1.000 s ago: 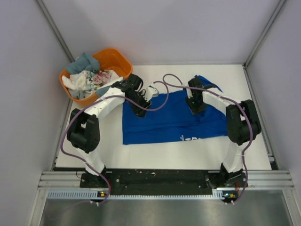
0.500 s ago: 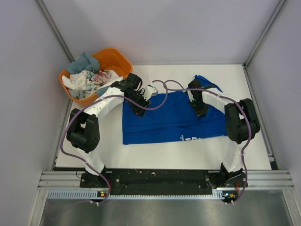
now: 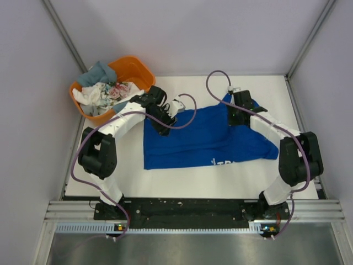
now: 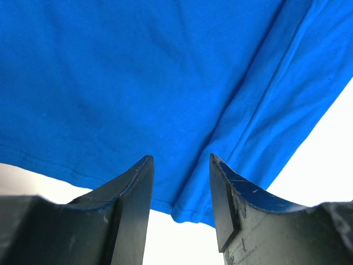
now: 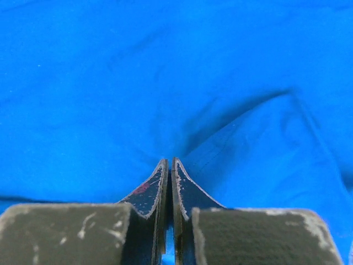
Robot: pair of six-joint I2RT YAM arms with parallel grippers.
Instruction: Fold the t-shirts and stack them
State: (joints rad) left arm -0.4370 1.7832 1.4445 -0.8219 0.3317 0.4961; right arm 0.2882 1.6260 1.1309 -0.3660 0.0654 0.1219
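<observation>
Since a second ago my right arm has swung back and outward: its elbow now sits nearer the right side of the tabletop (image 3: 187, 185), and its purple cable (image 3: 212, 77) arches higher over the back edge. The right claw (image 3: 235, 118) has gone from partly apart to pressed tight. In its wrist view the right claw (image 5: 169, 161) meets on a ridge of blue cloth that runs up to the tips, so I read it as pinching the shirt. The shirt's near right corner has drawn a little further right, and the sleeve at the back right is now mostly under that arm. The left arm has not shifted.

The blue t-shirt (image 3: 193, 138) lies spread across the middle of the tabletop, broadly flat with a few creases. Its white lettering (image 3: 220, 162) shows at the near edge.

My left claw (image 3: 164, 127) hangs over the shirt's back left corner. Seen from the wrist, the left claw (image 4: 179, 160) stands about half apart with the hemmed edge of the shirt beyond the tips; I cannot tell whether it touches the cloth.

At the back left corner the orange tub (image 3: 140, 69) holds the other t-shirts (image 3: 105, 91) in a heap: grey-blue, white and floral.
</observation>
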